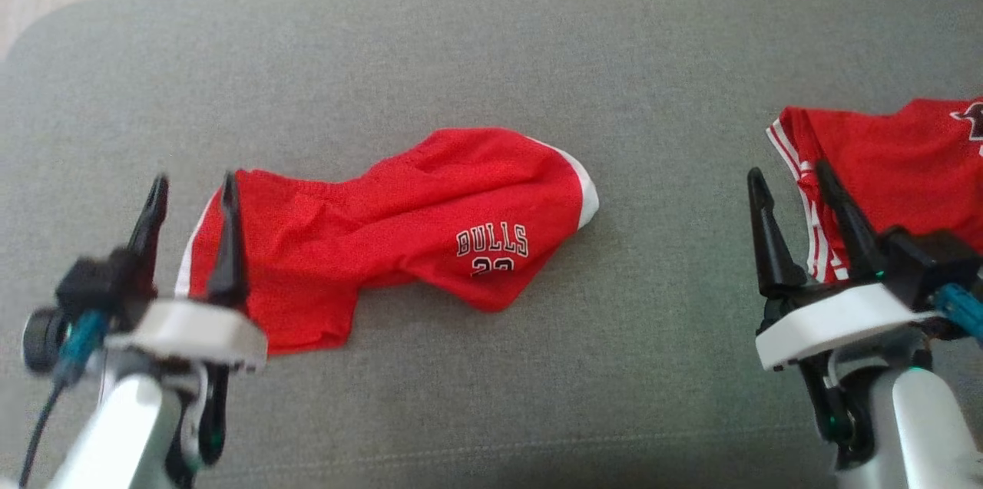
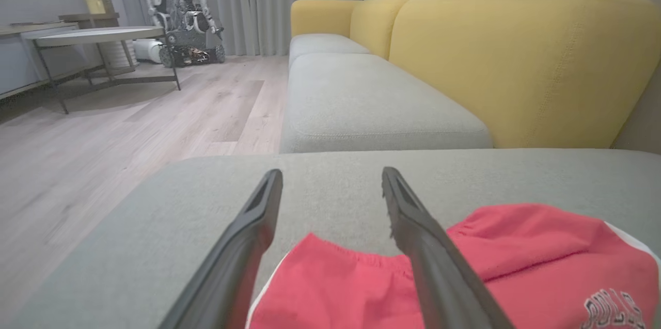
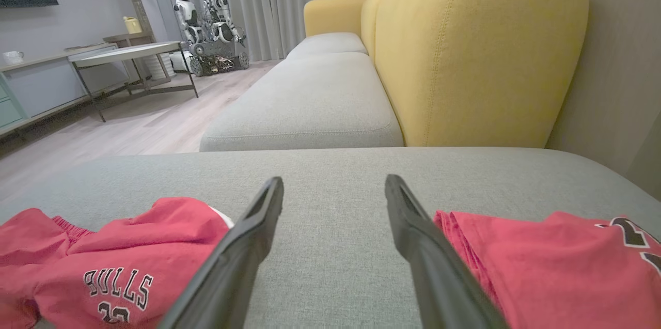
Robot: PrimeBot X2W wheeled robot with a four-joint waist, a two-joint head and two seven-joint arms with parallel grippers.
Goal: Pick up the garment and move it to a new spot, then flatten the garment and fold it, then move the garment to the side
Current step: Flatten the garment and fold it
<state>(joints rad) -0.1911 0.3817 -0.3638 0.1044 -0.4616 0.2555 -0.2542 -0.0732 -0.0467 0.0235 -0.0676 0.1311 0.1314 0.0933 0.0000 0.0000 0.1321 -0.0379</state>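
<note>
The left gripper [image 1: 192, 183] hung spread and empty at the elastic waistband end of the red shorts [image 1: 399, 228], while the right gripper [image 1: 791, 182], also open, hovered beside a second red garment [image 1: 906, 166]. The thin, white-trimmed mesh shorts lay bunched and twisted mid-cushion on the grey woven sofa [image 1: 491, 51]. Flattening appeared to be next, calling for pinches at waistband and hem to draw the cloth taut.

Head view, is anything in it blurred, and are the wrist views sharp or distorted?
Head view: the left gripper is blurred, the red shorts crisp. Left wrist view: near fingers soft, light even, no glare. Right wrist view: wide-angle bulge on the yellow backrest.
</note>
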